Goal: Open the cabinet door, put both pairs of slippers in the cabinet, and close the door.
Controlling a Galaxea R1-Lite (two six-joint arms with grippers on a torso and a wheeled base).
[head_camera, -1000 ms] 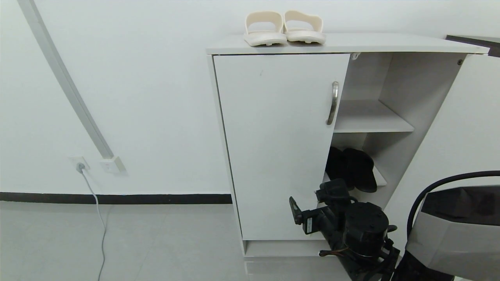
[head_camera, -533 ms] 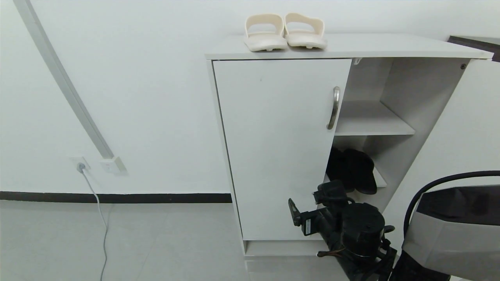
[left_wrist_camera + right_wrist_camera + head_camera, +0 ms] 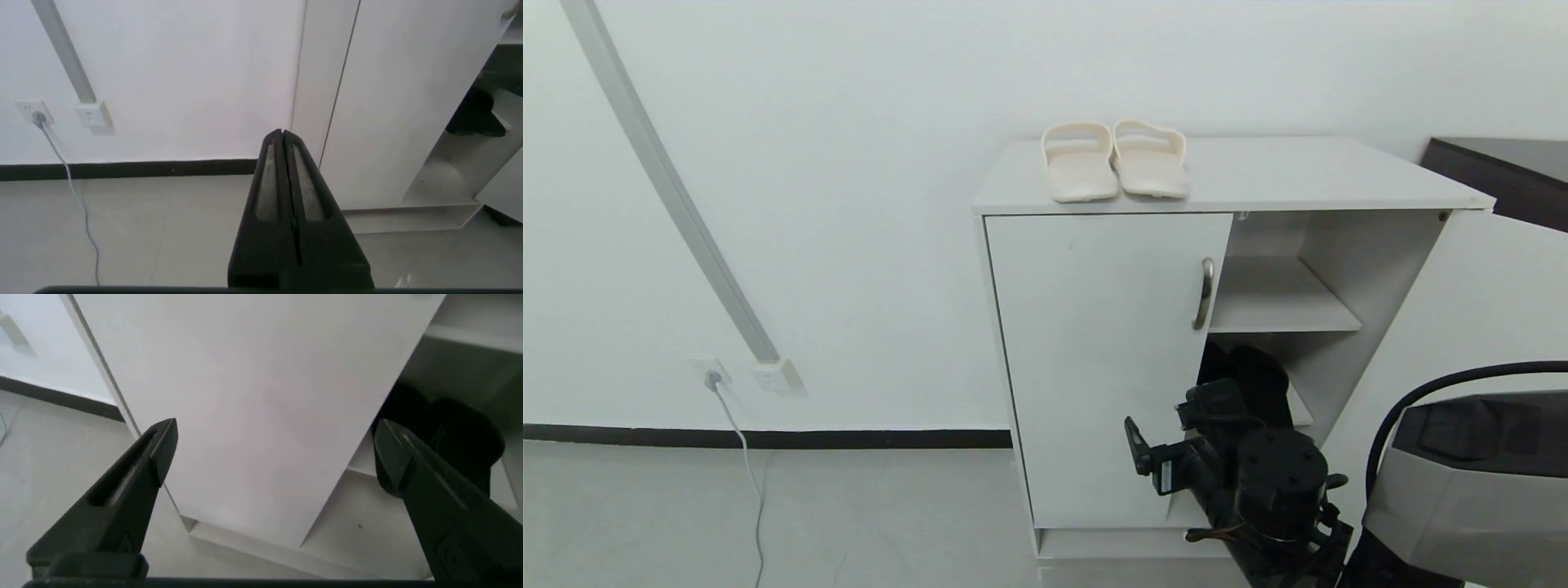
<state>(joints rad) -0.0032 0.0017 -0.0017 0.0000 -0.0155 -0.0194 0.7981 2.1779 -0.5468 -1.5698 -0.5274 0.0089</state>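
A white cabinet [image 3: 1298, 171] stands against a wall, its right door [image 3: 1486, 310] swung wide and its left door [image 3: 1103, 351] shut. A cream pair of slippers [image 3: 1115, 159] sits side by side on the cabinet top, near its front edge and left of the middle, not yet put away. A black pair [image 3: 1254, 371] lies inside on the lower shelf, at its left edge, partly hidden by the shut door. The right pincer [image 3: 1172, 425] hangs low in front of the shut door's lower right corner, fingers spread wide and holding nothing, probably ready for the cream pair. The left pincer [image 3: 283, 143] is pressed closed and empty, pointing at the wall left of the cabinet, apparently parked clear of the work. The upper shelf [image 3: 1274, 306] looks the likely spot for the cream pair.
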